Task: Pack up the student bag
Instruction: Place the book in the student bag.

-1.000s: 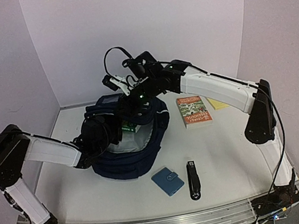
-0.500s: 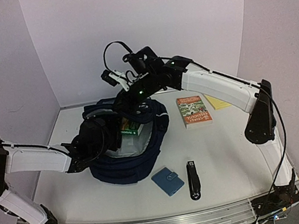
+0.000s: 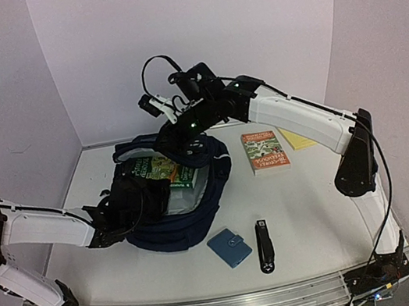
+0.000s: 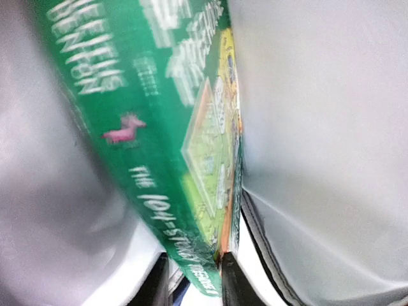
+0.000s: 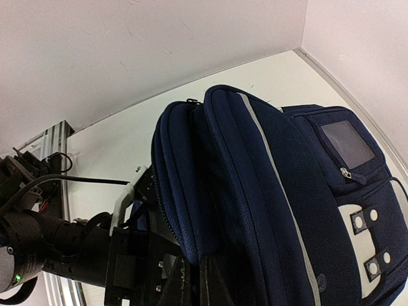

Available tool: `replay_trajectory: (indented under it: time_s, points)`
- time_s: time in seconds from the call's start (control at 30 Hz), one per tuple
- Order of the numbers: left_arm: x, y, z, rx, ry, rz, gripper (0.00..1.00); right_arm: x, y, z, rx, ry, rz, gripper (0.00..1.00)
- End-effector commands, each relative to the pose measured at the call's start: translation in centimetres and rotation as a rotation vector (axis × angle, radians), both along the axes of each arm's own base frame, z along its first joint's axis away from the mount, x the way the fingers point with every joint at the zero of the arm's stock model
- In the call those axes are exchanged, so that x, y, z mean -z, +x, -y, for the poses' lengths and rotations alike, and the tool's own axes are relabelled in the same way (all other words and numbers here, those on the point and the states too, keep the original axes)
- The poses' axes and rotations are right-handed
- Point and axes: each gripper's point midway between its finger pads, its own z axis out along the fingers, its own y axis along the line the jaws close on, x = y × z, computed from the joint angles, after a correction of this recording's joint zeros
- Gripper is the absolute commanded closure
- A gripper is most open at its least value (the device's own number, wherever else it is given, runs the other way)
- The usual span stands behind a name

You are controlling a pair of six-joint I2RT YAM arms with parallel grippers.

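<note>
The student bag (image 3: 191, 212) lies on the table left of centre, dark navy, with its mouth held open. My right gripper (image 3: 177, 132) is shut on the upper edge of the bag (image 5: 268, 191) and holds that flap up; its fingertips (image 5: 191, 290) pinch the navy fabric. A green book (image 3: 161, 168) sits tilted in the bag's mouth against the pale lining (image 4: 319, 127). My left gripper (image 3: 155, 198) is at the bag's near-left side. In the left wrist view the lower corner of the green book (image 4: 166, 127) sits between the left gripper's (image 4: 196, 284) two fingers, which are still closing on it.
Right of the bag lie an orange-covered book (image 3: 265, 150) and a yellow sheet (image 3: 297, 140). Nearer the front edge are a small light-blue wallet (image 3: 229, 246) and a black stapler-like object (image 3: 264, 245). Walls close in on the back and both sides.
My left arm has drawn back toward the near left and its jaws have narrowed. The green book now shows more of its cover in the bag's mouth. The right gripper lifted the flap slightly.
</note>
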Motion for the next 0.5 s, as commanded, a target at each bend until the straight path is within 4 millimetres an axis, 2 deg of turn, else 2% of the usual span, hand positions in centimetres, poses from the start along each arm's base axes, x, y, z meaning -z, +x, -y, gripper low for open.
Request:
replay_trajectory:
  time_s: [0.0,0.1,0.33,0.37,0.4,0.43,0.47]
  points:
    - [-2.5,0.4,0.2,-0.028,-0.064,0.058,0.88,-8.3,-2.1,-0.9,-0.104,0.206,0.090,1.00]
    - [-2.5,1.0,0.0,-0.055,-0.057,0.078,0.99,-8.7,-3.4,-1.0,-0.149,0.225,0.060,1.00]
    - [-3.1,3.2,0.1,-0.064,-0.052,0.129,1.00,-9.1,-5.0,-1.0,-0.201,0.235,0.037,1.00]
    - [-3.3,3.2,0.2,-0.051,-0.058,0.148,0.97,-9.0,-4.8,-0.9,-0.191,0.228,0.045,1.00]
    - [-3.4,3.0,0.3,-0.036,-0.059,0.158,0.90,-8.9,-4.5,-0.8,-0.181,0.222,0.055,1.00]
    - [-3.5,2.7,0.4,-0.023,-0.055,0.156,0.78,-8.8,-4.4,-0.8,-0.176,0.216,0.066,1.00]
    - [-3.4,2.1,0.6,-0.009,-0.047,0.143,0.73,-8.5,-4.1,-0.8,-0.167,0.207,0.072,1.00]
